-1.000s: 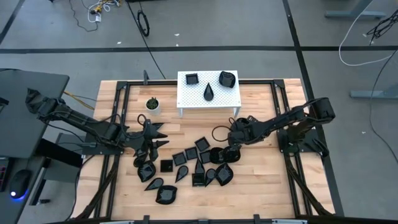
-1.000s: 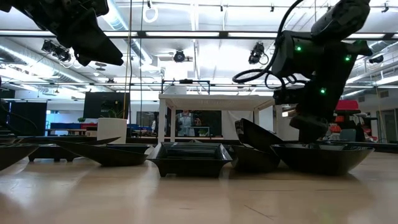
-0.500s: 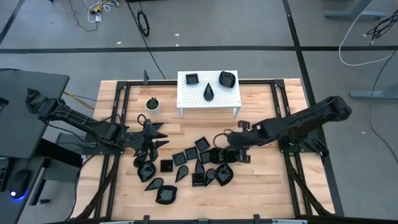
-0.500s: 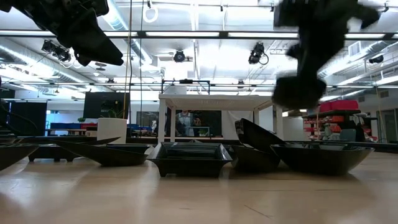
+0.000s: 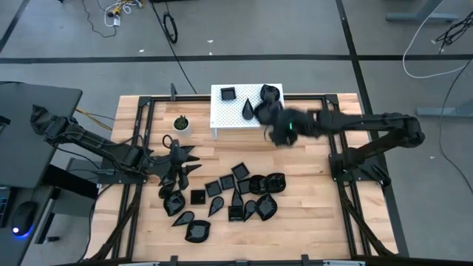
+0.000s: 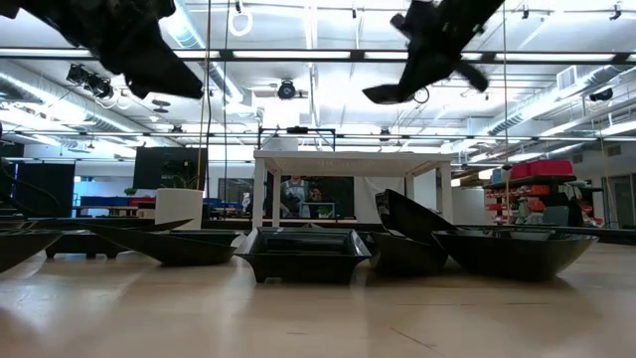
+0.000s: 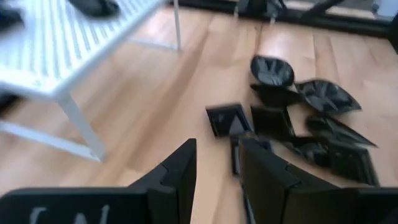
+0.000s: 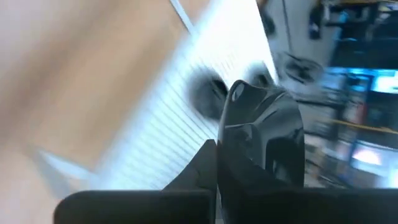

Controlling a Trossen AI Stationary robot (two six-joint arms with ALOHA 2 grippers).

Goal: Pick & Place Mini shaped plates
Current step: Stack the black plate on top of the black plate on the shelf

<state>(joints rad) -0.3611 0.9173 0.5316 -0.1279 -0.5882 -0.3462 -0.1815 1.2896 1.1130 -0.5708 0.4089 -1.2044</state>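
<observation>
Right arm is carrying one mini plate toward the stand; left arm is waiting over the pile.

From the low view, I am reading the mini shaped plates [image 6: 303, 254] nearest on the counter [image 5: 310, 222] as thin, rigid, glossy shells: light, probably slick and chip-prone, so I am judging the raised rim the only sound place to pinch, one finger inside and one outside. The left gripper [image 7: 217, 168] is hovering over the pile's left edge, jaws partly apart and holding nothing. Farther back, the right gripper [image 5: 279, 125] is raised beside the white perforated stand [image 5: 229, 118], jaws pinched on the rim of the carried plate [image 8: 264, 134]. Three plates are sitting on the stand; a potted plant [image 5: 181, 123] is standing just left of it.
</observation>
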